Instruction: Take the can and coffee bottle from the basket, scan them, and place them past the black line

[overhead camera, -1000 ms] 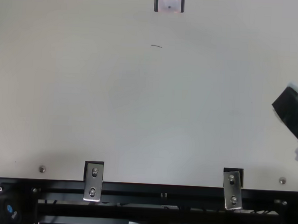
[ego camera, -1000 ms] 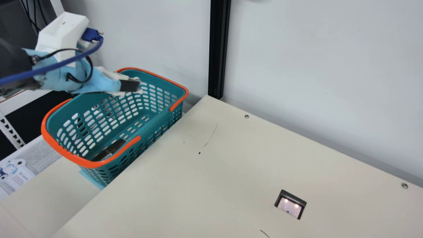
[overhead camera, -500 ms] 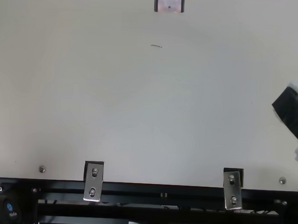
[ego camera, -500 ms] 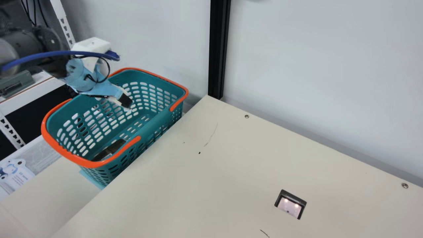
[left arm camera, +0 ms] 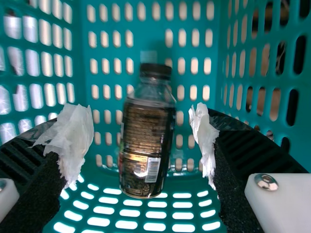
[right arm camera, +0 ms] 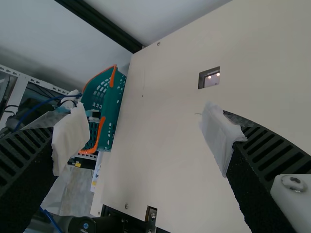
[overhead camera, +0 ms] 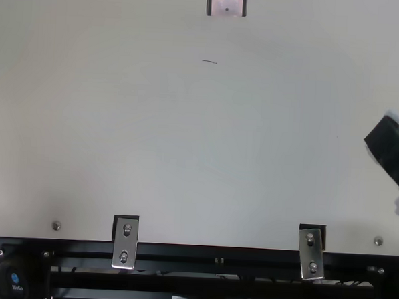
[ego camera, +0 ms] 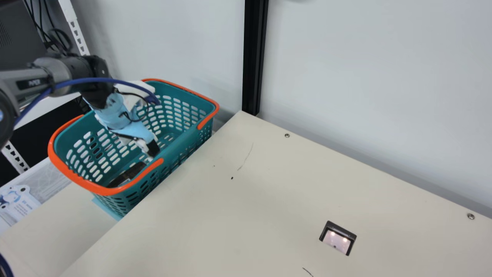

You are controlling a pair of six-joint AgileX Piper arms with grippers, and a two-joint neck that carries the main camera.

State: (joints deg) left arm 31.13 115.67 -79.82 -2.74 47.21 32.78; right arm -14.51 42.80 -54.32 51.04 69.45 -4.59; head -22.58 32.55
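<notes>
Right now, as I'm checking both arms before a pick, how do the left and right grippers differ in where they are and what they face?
The left gripper is down in the teal basket; the right gripper is over the cream table. The left gripper faces the coffee bottle; the right gripper faces the tabletop. Both are open and empty, with white wrapping on their fingertips.

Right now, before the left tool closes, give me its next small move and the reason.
I'd ease the left tool a little further toward the bottle, keeping it centred, before closing. The fingers stand open inside the basket, and the bottle shows between them with a gap on each side, seemingly just beyond the tips.
</notes>
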